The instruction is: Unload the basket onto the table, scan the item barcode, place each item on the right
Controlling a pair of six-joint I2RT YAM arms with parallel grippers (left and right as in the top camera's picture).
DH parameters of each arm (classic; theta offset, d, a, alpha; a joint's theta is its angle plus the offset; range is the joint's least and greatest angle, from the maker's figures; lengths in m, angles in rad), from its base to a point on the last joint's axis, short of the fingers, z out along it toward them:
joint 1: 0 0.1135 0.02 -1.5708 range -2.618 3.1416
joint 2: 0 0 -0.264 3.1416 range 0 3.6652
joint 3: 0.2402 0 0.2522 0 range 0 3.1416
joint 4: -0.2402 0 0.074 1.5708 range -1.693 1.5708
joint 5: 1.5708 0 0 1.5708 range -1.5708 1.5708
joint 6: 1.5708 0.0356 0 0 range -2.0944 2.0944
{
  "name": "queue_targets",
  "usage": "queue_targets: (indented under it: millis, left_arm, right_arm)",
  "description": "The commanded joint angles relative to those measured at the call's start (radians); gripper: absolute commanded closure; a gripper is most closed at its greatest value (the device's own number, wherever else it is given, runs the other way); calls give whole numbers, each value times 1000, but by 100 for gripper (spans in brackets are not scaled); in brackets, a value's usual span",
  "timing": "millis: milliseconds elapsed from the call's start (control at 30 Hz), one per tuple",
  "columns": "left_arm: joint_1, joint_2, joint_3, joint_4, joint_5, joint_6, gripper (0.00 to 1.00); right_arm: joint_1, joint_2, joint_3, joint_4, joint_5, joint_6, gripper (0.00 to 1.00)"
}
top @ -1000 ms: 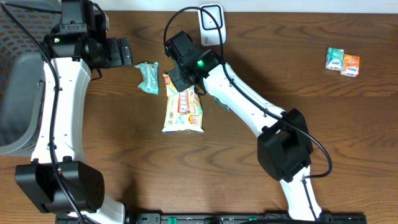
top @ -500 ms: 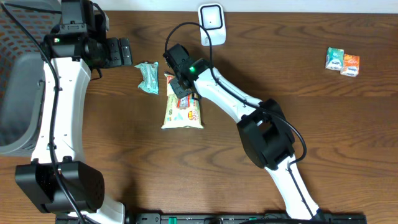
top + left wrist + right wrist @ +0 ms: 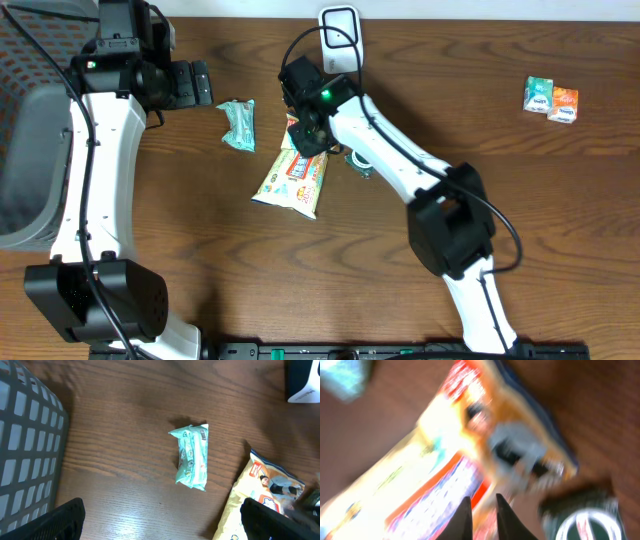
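I judge this the pickup: my right gripper (image 3: 306, 133) is at the twelve-o'clock end of the snack bag (image 3: 290, 182), jaws nearly together, grip impossible to tell, my left gripper (image 3: 200, 84) wide open; next, present its barcode to the scanner (image 3: 340, 28) at one o'clock.

Colour and pattern reference
The snack bag (image 3: 290, 185) is showing cream-yellow with red and orange print; the packet (image 3: 238, 124) is showing teal; the scanner (image 3: 340, 38) is showing white around a grey window; the basket (image 3: 30, 425) is showing a grey grid; the tabletop (image 3: 560, 220) is showing dark brown wood grain.
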Motion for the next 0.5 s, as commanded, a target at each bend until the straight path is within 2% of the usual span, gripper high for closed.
queue_targets:
  millis: [0, 133, 467]
  left_arm:
    - [-2, -2, -4, -6, -2, 13, 2]
    - [-2, -2, -4, -6, -2, 13, 2]
    - [-2, -2, -4, -6, -2, 13, 2]
  right_arm:
    - [31, -51, 23, -103, -117, -34, 88]
    - [59, -34, -23, -147, -157, -34, 89]
    - [134, -3, -222, -7, -156, -10, 93]
